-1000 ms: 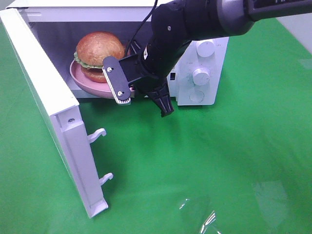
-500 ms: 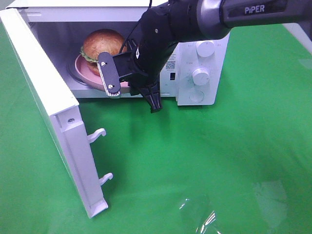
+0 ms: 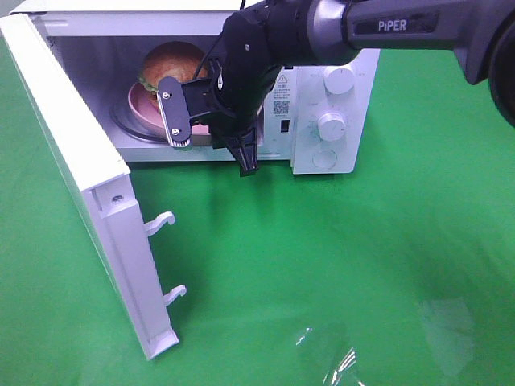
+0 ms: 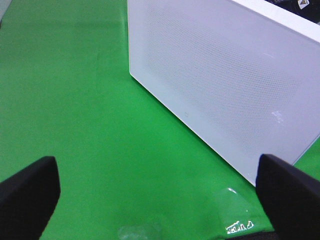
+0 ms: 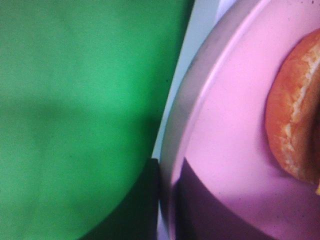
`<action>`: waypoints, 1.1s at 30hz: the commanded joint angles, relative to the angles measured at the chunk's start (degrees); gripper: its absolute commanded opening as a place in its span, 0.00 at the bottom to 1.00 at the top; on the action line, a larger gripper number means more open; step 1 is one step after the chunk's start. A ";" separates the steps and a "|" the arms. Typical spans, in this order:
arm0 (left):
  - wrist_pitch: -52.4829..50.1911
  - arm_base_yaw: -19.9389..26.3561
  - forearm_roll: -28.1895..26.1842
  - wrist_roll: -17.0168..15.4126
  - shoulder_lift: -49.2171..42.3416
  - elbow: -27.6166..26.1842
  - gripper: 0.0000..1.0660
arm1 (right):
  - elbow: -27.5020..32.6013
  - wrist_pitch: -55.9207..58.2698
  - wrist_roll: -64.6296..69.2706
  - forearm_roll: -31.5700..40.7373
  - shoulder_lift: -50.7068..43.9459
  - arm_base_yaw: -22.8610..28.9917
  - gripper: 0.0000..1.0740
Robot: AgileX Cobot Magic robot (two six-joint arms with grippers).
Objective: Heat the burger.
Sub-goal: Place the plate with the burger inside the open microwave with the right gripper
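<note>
Burger (image 3: 173,60) is sitting on the pink plate (image 3: 138,108) inside the open microwave (image 3: 338,96). Right end effector (image 3: 179,135) is pinched shut on the plate's front rim; left end effector (image 4: 160,192), over by the door (image 4: 220,85), is spread wide, holding nothing.

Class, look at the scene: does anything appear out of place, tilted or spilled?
Only a crinkled clear film lying on the green cloth stands out; the burger sits upright on its pink plate.

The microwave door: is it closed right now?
No, the microwave door stands swung wide open, with the burger on its pink plate visible inside.
</note>
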 commanded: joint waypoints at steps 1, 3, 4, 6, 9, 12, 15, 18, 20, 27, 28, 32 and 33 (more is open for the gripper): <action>-0.57 -0.11 -0.52 -0.29 -0.86 0.11 0.93 | -2.69 -1.60 0.86 -1.32 0.00 -0.57 0.00; -0.57 -0.11 -0.52 -0.29 -0.86 0.11 0.93 | -3.32 -1.32 0.74 -1.32 0.40 -0.57 0.00; -0.57 -0.11 -0.52 -0.29 -0.86 0.11 0.93 | -4.81 -0.97 0.57 -1.32 1.03 -0.57 0.00; -0.57 -0.11 -0.52 -0.29 -0.86 0.11 0.93 | -5.79 -0.97 0.52 -1.32 1.72 -0.57 0.00; -0.57 -0.11 -0.52 -0.29 -0.86 0.11 0.93 | -6.19 -1.60 -0.23 -1.32 2.12 -0.63 0.00; -0.57 -0.11 -0.52 -0.29 -0.86 0.11 0.93 | -6.19 -1.60 -1.32 -1.32 2.52 -0.63 0.00; -0.57 -0.11 -0.52 -0.29 -0.86 0.11 0.93 | -6.19 -1.83 -1.66 -1.26 3.21 -0.63 0.00; -0.57 -0.11 -0.52 -0.29 -0.86 0.11 0.93 | -6.19 -2.46 -2.18 -1.20 3.50 -0.63 0.00; -0.57 -0.11 -0.52 -0.29 -0.86 0.11 0.93 | -6.19 -2.52 -2.46 -1.15 3.72 -0.63 0.00; -0.57 -0.11 -0.52 -0.29 -0.86 0.11 0.93 | -6.19 -2.64 -2.81 -1.09 3.72 -0.63 0.02; -0.57 -0.11 -0.52 -0.29 -0.86 0.11 0.93 | -6.19 -2.69 -3.32 -1.09 3.72 -0.63 0.03; -0.57 -0.11 -0.52 -0.29 -0.86 0.11 0.93 | -6.19 -3.04 -4.35 -1.09 3.72 -0.63 0.07; -0.57 -0.11 -0.52 -0.29 -0.86 0.11 0.93 | -6.19 -3.21 -4.41 -1.09 3.72 -0.63 0.09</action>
